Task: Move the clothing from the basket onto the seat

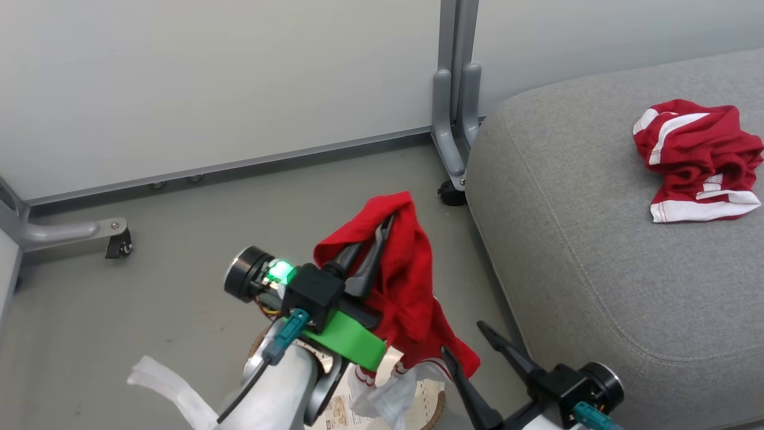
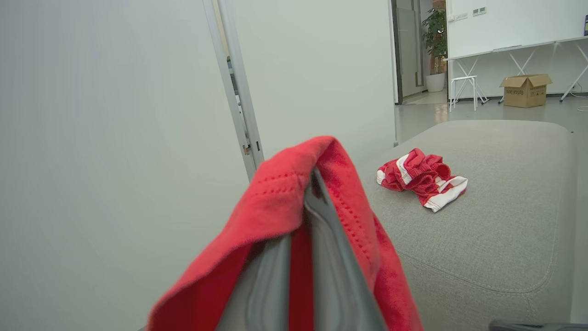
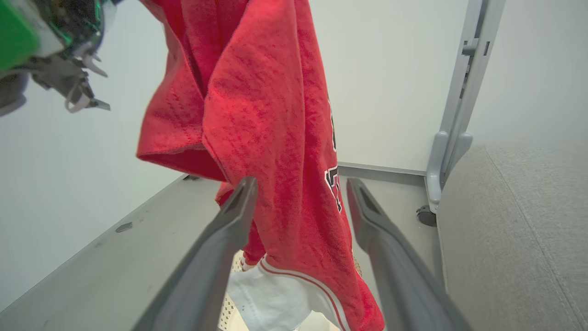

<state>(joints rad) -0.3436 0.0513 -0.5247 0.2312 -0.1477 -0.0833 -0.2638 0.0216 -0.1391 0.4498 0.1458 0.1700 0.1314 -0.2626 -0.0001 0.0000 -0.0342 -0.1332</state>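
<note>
Here the left end effector [image 1: 388,222] is up above the basket [image 1: 437,407], its two fingers pressed together on a red garment [image 1: 409,286]. The cloth drapes over the fingertips and hangs down, with its white hem at the basket's mouth. The basket sits on the grey floor [image 1: 149,310] near the edge of the seat [image 1: 597,269], and part of its brown rim shows under the arm. The right end effector [image 1: 462,338] is low beside the hanging cloth, fingers spread apart and holding nothing. In the right wrist view the cloth hangs just beyond them. A second red and white garment [image 1: 698,158] lies crumpled on the seat, well apart from the held one.
</note>
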